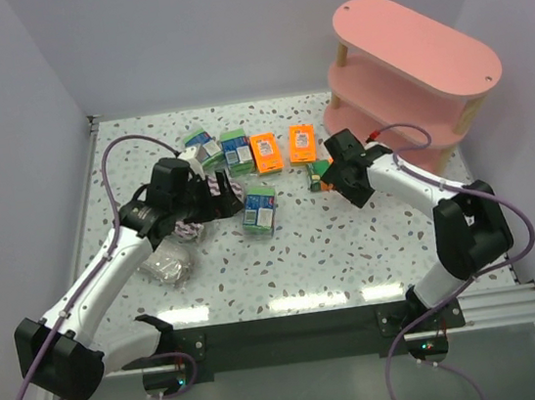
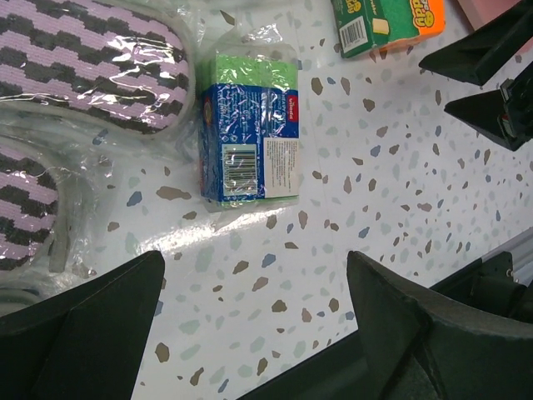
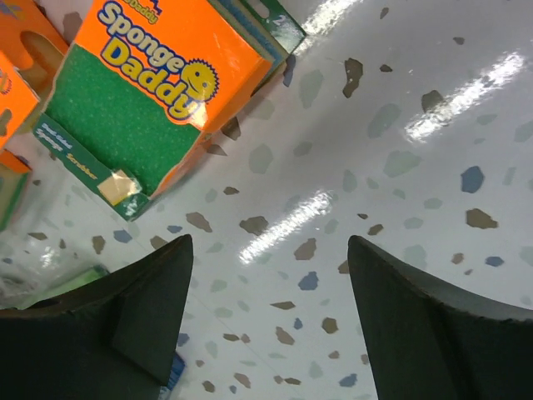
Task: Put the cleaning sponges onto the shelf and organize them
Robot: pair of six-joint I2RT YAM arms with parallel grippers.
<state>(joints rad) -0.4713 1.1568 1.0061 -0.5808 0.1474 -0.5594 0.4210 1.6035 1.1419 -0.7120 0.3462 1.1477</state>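
While my left claw (image 2: 254, 260) gapes wide and empty, the green-and-blue sponge pack (image 2: 250, 142) lies on the table (image 2: 391, 217) just ahead, slightly left, long axis pointing away from me; the right arm (image 1: 403, 180) sits farther off.

Pale lilac walls (image 1: 17, 95) enclose a speckled tabletop (image 1: 352, 238).

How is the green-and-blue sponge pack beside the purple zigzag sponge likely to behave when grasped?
The green-and-blue pack looks like foam, so it is probably light and squashy. Its clear wrap is glossy and wrinkled, so a grip may slip. It lies flat on the table, so if pushed it should slide, not roll.
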